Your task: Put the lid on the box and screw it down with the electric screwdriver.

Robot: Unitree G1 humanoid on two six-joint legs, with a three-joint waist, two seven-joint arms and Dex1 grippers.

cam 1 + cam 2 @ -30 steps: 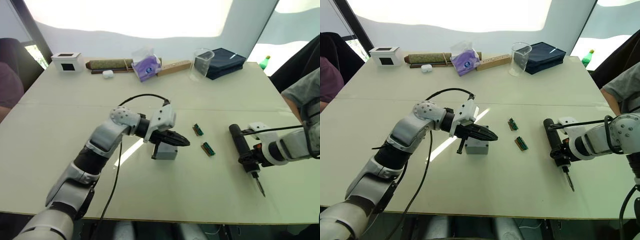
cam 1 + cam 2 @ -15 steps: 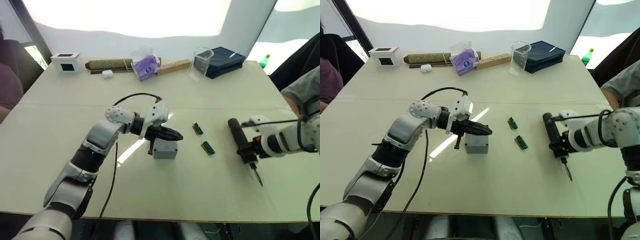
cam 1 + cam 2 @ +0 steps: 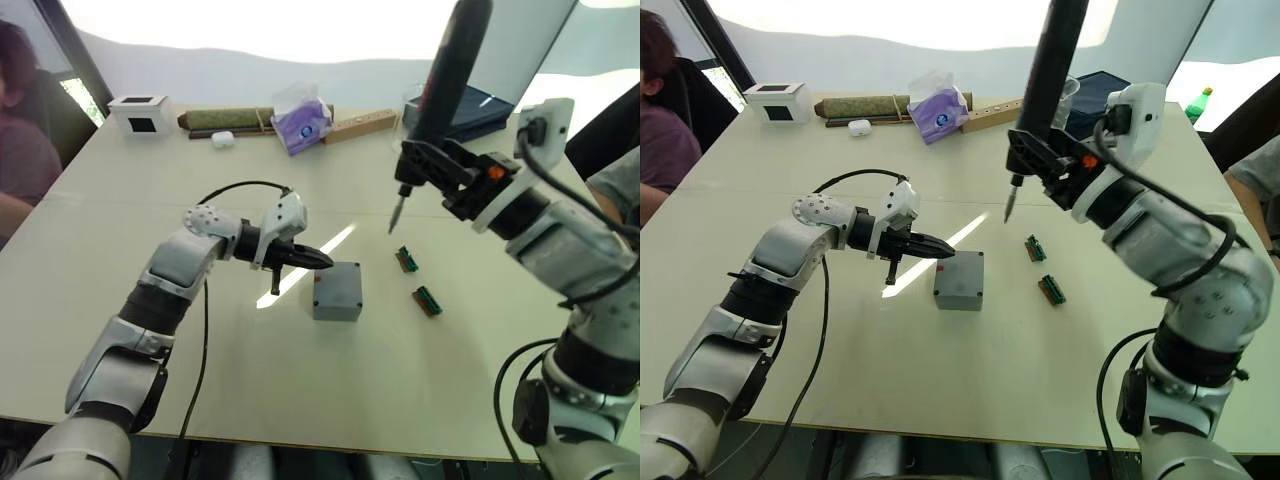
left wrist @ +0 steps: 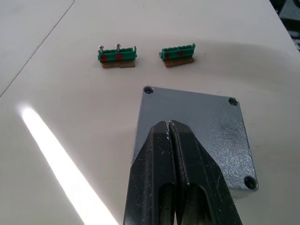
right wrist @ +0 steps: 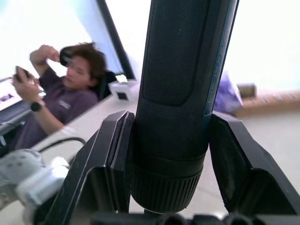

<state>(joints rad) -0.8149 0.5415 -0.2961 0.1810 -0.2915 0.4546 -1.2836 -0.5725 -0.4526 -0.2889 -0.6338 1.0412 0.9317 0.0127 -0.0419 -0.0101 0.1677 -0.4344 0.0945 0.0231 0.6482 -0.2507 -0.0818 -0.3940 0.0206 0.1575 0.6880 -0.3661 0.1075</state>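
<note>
lid (image 4: 197,136) sits on the box (image 3: 336,291), mid-desk, 3 corner screw holes in view | our left gripper (image 4: 169,129) jaws clenched empty, tips over the lid, probably steadying it | our right gripper (image 3: 432,168) jaws grasping electric screwdriver (image 3: 1045,80) upright, bit down, well above box for screwing

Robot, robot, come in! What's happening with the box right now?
Left gripper shut, empty, over lid. Right gripper holds electric screwdriver upright, bit raised. Lid on box, nothing blocking.
</note>
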